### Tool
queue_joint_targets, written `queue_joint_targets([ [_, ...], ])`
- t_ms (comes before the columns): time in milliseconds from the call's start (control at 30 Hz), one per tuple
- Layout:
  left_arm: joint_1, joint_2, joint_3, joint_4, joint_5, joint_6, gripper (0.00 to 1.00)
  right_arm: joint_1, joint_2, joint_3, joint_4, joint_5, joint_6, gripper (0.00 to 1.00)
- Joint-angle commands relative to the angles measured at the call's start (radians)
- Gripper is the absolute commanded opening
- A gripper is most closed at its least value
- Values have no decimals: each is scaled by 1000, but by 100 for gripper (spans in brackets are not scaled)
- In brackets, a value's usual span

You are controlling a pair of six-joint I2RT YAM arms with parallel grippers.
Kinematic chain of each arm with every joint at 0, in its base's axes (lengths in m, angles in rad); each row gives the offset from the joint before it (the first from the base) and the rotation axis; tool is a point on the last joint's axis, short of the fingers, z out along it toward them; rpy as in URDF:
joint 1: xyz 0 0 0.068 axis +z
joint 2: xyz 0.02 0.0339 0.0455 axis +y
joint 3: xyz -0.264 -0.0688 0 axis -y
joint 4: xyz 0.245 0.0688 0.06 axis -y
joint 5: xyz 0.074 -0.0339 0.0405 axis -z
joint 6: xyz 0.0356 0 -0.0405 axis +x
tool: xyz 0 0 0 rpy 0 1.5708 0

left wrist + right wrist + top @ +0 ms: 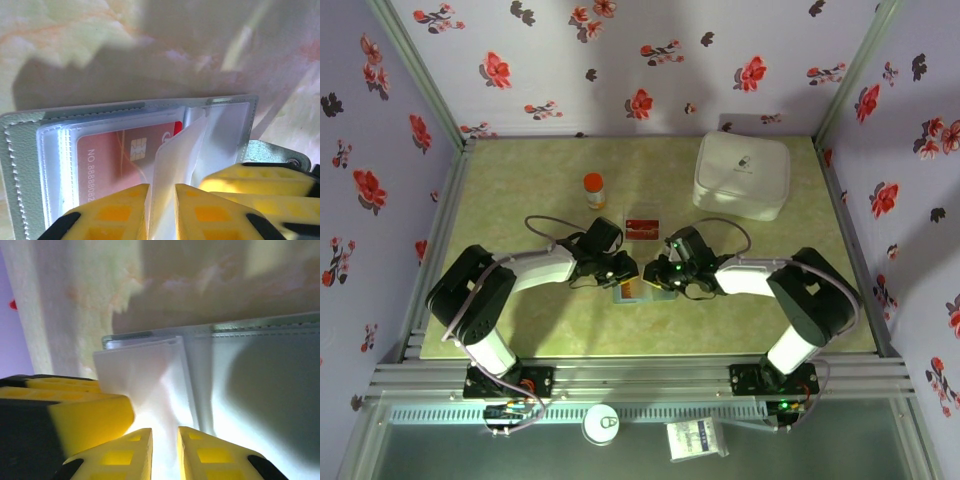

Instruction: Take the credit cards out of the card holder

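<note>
From above, the holder is mostly hidden under the two wrists, with just a pale and orange sliver showing between them near the table's front middle. The left wrist view shows it lying open. A red card with a chip sits behind cloudy clear leaves, its number cut off by the yellow fingers below, and how many more cards lie under it cannot be told. The left gripper has its fingers narrow, with one clear leaf of the holder running up between them. The right gripper is just as narrow but opening, at the same leaf, though glare washes out the contact. Each gripper's yellow fingers crowd the edge of the other's view, so the two are just beside each other. A loose card lies just behind them, an orange bottle is farther back on the left, and a white case is well apart at the back right. Bare tabletop lies open to both sides and in front, and flowered walls close in the left, right and back edges.
</note>
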Motion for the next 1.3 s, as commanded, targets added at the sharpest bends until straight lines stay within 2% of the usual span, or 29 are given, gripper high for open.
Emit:
queue_joint_targets([
  [0,-8,-34,26,1,17,-12,18,-18,-79,4,-94,40,-40,21],
  [400,-37,19,109,-32,26,-2,18,-83,-260,10,-302,94,-127,21],
  [867,-97,185,244,-30,56,-1,19,-124,-367,-29,-374,107,-150,22],
  [1267,-124,267,299,-21,78,-1,30,-140,-425,-47,-418,113,-152,26],
])
